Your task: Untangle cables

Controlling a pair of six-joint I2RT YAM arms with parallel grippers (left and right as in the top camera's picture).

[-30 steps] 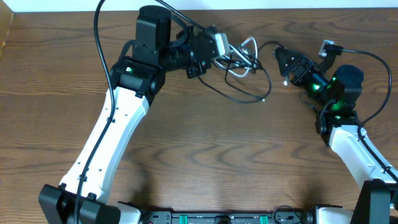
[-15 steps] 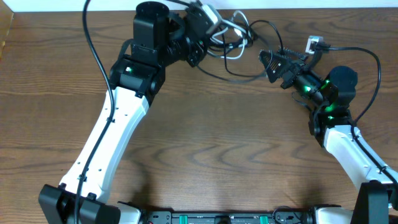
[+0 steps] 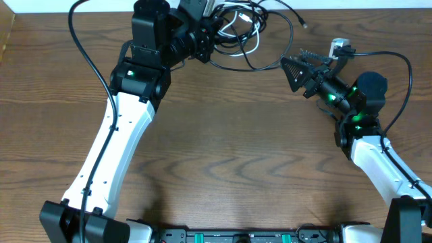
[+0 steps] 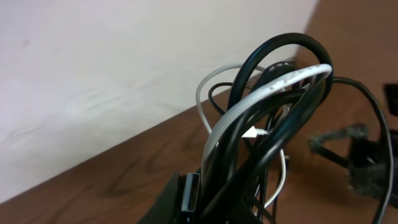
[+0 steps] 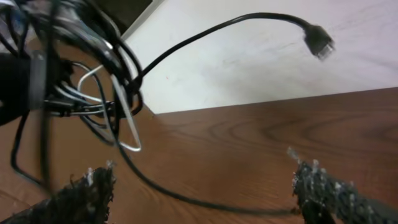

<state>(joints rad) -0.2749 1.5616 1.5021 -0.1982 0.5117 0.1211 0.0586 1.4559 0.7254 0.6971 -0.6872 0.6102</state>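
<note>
Knot hauled to the far edge, one strand trailing right.
The left end effector point(image 3: 210, 28) is clenched on the cables point(image 4: 273, 90) and has carried the tangle a little further toward the far edge, seemingly raised off the table point(image 3: 236, 148). A black loop now sags toward the right end effector point(image 3: 292, 58), which has moved in close, jaws wide and grasping nothing. A loose plug point(image 5: 318, 38) pokes free, so that strand looks ready to be drawn out.

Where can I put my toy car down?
Free: the bare wood between the left arm and right arm, and the strip outside the left arm. Crowded: the far edge, where the left pincer grips the cables beside the open right pincer.
</note>
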